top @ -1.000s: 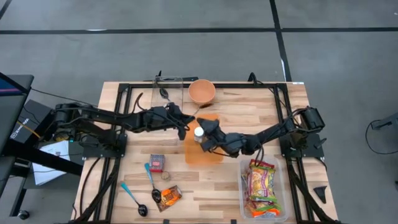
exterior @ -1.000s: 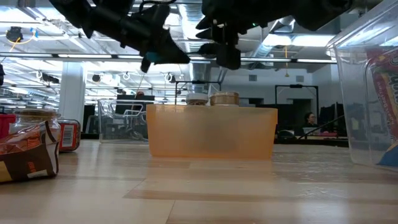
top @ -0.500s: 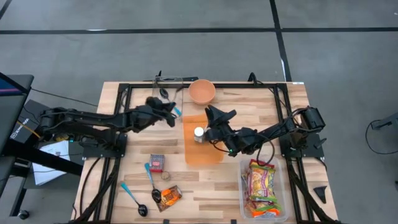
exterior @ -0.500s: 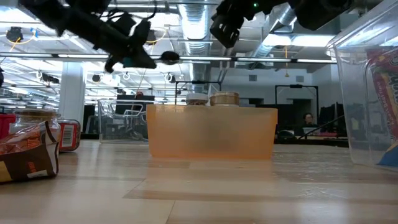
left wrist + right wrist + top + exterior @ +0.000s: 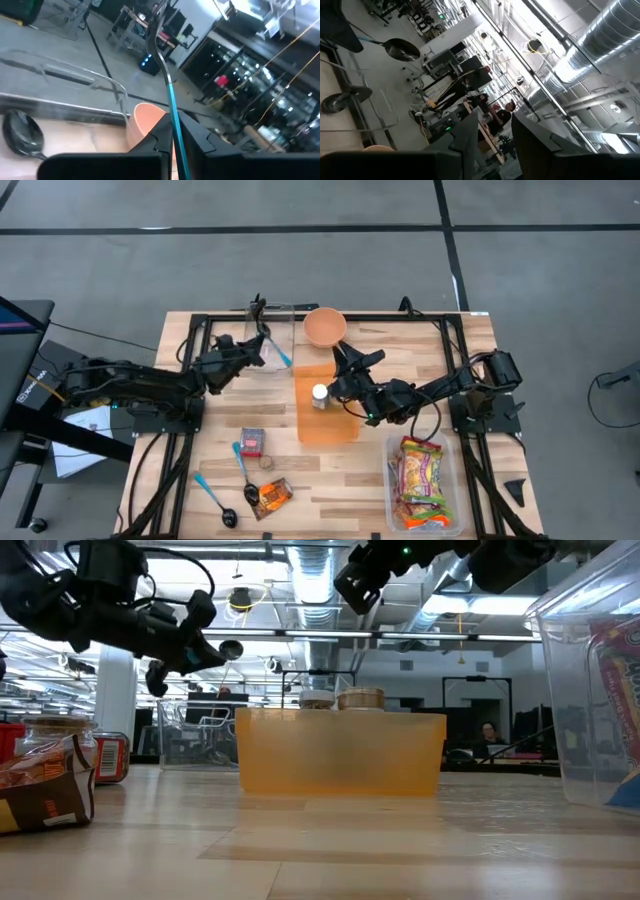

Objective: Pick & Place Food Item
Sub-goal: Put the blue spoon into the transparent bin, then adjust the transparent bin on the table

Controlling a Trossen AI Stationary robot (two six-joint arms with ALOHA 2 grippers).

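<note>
Food item I'm tracking is a small jar (image 5: 319, 393) with a round white lid, standing upright. It sits inside the orange tray (image 5: 330, 428), in the tray's far half, close to its left wall. From table level only the jar's top (image 5: 317, 699) clears the tray's rim; the rest is hidden behind the frosted wall (image 5: 340, 755). The tray is translucent orange, rectangular and flat on the table, long side running front to back.

No legible txt on any pkg (labels too small).
</note>
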